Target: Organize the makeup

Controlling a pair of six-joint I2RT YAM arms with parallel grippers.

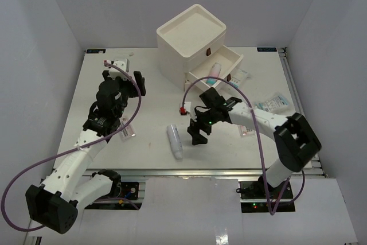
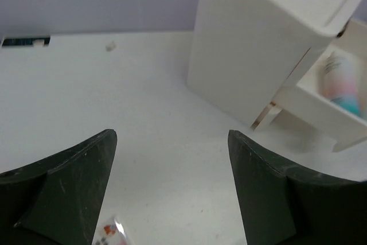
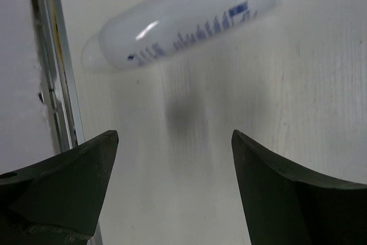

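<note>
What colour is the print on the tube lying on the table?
Blue; the tube shows best in the right wrist view.

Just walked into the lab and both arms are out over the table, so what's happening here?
Two robot arms are sorting makeup into a white drawer box. One drawer is pulled out with a pink-labelled tube lying in it. The right arm hovers, jaws open and empty, right beside a white tube lying on the table. The left arm, jaws also open and empty, faces the box. Several sachets lie loose on the table.
</note>
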